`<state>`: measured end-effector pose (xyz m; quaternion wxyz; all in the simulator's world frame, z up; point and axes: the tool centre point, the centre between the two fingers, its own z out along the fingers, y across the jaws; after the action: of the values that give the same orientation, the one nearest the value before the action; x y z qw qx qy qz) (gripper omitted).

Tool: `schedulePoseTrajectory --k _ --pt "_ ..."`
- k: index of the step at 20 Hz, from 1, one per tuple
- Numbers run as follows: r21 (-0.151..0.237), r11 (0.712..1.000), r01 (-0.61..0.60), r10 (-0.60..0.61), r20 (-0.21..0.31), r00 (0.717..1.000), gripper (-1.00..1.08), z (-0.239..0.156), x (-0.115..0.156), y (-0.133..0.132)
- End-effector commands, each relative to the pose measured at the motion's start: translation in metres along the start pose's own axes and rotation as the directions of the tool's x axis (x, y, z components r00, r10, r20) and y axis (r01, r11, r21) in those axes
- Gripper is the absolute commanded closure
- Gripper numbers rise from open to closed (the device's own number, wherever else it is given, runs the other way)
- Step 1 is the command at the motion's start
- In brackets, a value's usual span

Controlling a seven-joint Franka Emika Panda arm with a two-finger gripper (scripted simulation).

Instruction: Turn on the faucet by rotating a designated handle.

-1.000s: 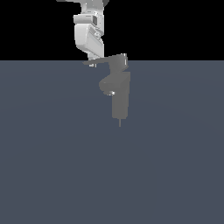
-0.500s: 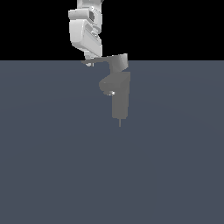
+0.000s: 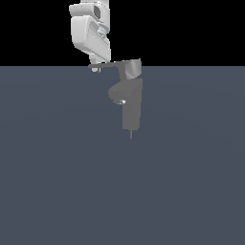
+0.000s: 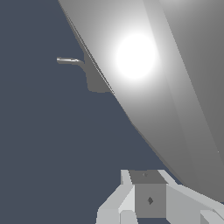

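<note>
The grey faucet (image 3: pixel 132 107) is a boxy column with a rounded bulge on the exterior view's left and a thin pin at its lower end. Its handle (image 3: pixel 112 63), a thin flat bar, projects from the top block toward the exterior view's left. My white gripper (image 3: pixel 95 68) sits right at the handle's pointed tip, seemingly touching it. In the wrist view the handle (image 4: pixel 166 87) fills much of the picture as a broad, brightly lit grey slab, and the faucet (image 4: pixel 95 78) with its pin shows beyond. The gripper (image 4: pixel 148 194) lies close against the slab, its jaw gap unclear.
The white arm (image 3: pixel 90 31) comes down from above on the exterior view's left of the faucet. A flat dark blue-grey floor (image 3: pixel 57 167) extends all around, under a black background.
The arm has shifted slightly toward the exterior view's left and tilted, staying at the handle's tip. The handle bar looks nearly level, having turned somewhat.
</note>
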<state>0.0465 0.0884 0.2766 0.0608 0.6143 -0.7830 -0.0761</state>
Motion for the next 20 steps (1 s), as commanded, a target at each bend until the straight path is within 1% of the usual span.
schedulePoseTrajectory --k 1,7,8,20 --pt "-0.002 1.000 0.006 -0.006 0.000 1.000 1.08 -0.001 -0.004 0.011" --pt "-0.002 1.000 0.006 -0.006 0.000 1.000 1.08 -0.001 -0.004 0.026" --pt "-0.005 1.000 -0.002 0.002 -0.002 1.000 1.08 0.002 0.001 0.020" --pt "-0.004 1.000 0.000 0.000 -0.001 1.000 1.08 0.001 0.024 0.049"
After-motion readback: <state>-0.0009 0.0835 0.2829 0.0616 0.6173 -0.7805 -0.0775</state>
